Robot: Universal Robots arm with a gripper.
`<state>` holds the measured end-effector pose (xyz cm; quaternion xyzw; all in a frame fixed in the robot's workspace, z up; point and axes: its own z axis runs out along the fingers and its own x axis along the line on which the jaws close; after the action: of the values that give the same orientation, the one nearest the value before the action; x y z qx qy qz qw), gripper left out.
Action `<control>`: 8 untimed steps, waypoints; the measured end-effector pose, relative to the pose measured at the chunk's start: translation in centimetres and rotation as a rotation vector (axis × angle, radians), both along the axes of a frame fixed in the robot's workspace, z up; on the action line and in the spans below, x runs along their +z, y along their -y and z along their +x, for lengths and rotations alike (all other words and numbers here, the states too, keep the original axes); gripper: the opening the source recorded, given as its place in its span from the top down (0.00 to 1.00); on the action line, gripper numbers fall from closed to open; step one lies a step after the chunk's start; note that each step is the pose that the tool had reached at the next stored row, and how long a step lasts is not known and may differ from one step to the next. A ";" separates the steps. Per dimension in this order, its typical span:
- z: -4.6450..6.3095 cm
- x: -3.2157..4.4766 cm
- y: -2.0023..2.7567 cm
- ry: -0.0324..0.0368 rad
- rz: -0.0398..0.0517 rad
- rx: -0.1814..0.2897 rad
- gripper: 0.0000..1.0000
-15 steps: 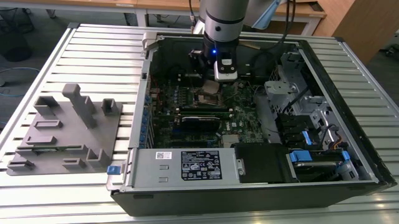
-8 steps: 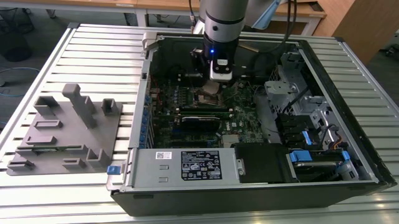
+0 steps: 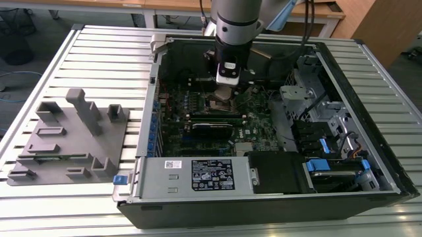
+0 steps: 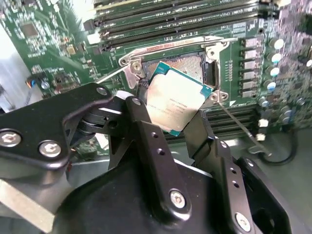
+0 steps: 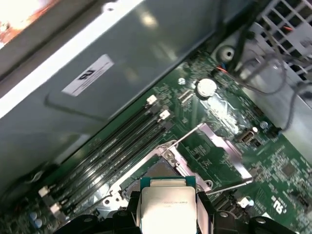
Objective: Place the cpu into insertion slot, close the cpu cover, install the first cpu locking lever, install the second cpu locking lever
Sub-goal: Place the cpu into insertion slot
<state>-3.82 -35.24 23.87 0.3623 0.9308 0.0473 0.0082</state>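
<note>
My gripper (image 4: 171, 103) is shut on the cpu (image 4: 175, 100), a small square chip with a silver-grey top, gripped by two opposite edges between the black fingers (image 4: 141, 105). The chip hangs tilted just above the insertion slot (image 4: 187, 63), whose dark pin field and silvery rim show behind it. In the first wrist view the cpu (image 5: 168, 207) sits over the insertion slot (image 5: 155, 171), and the cpu cover (image 5: 229, 148) stands swung open beside it. A thin wire lever (image 4: 239, 124) juts out unlatched. In the exterior view the gripper (image 3: 224, 93) is deep in the case over the slot (image 3: 221, 104).
Long black memory sticks (image 4: 180, 19) flank the socket. The labelled power-supply box (image 3: 194, 175) lies at the case's near side, with drive bays and cables (image 3: 329, 128) at the exterior view's right. A grey fixture (image 3: 66, 138) lies on the slatted table at the exterior view's left.
</note>
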 end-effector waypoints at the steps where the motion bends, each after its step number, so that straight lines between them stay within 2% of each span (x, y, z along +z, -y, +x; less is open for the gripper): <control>1: 0.0 -0.01 0.00 -0.0001 -0.0001 -0.018 0.46; 8: 0.0 -0.10 0.00 -0.0001 0.0000 -0.146 0.46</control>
<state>-3.82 -35.24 23.77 0.4291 0.9020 0.0466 0.0116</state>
